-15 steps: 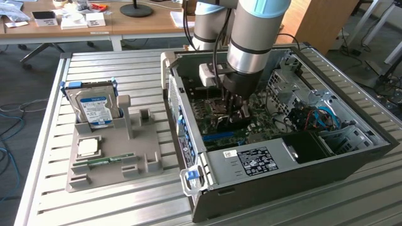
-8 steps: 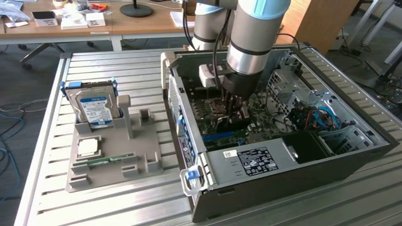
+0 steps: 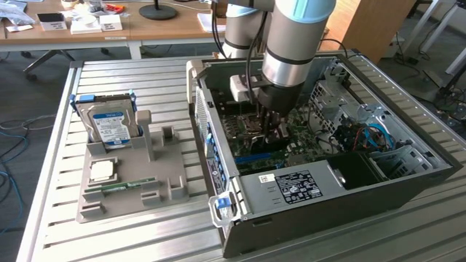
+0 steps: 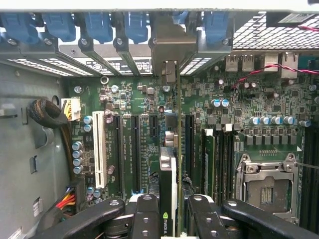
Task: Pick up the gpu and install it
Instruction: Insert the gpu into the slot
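Observation:
My gripper (image 4: 172,221) is down inside the open computer case (image 3: 407,180), shut on the gpu (image 4: 168,169). The card is seen edge-on, with its green board against a black cooler, and its silver bracket (image 4: 169,74) reaches towards the case's rear slot openings. It stands on edge over the green motherboard (image 4: 249,99), in line with the black expansion slots (image 4: 135,149). Whether it touches a slot I cannot tell. In the exterior view my gripper (image 3: 271,126) hangs over the motherboard with the dark gpu (image 3: 256,144) below it.
A white slot (image 4: 99,149) and an empty processor socket (image 4: 266,184) flank the card. Blue latches (image 4: 94,25) line the rear of the case. On the exterior view's left, a grey fixture (image 3: 167,164) holds a silver hard drive (image 3: 109,125), a processor (image 3: 102,170) and a memory stick (image 3: 127,184).

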You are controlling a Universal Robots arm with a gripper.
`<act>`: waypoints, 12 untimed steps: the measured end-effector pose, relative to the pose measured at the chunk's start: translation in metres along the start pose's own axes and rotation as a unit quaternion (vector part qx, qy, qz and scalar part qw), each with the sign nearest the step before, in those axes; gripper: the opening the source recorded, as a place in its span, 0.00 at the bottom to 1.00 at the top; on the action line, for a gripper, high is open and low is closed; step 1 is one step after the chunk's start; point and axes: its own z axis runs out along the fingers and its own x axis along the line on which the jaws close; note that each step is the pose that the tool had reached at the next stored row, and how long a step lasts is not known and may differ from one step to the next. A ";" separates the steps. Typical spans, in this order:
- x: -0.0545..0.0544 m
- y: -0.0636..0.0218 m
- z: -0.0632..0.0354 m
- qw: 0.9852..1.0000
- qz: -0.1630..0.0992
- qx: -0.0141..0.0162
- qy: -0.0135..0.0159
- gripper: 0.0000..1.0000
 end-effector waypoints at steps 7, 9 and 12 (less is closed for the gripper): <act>0.000 0.0008 0.0031 1.000 0.000 0.000 0.000 0.27; 0.000 0.0008 0.0044 1.000 0.000 0.000 0.000 0.27; 0.000 0.0009 0.0064 1.000 0.000 0.000 0.000 0.27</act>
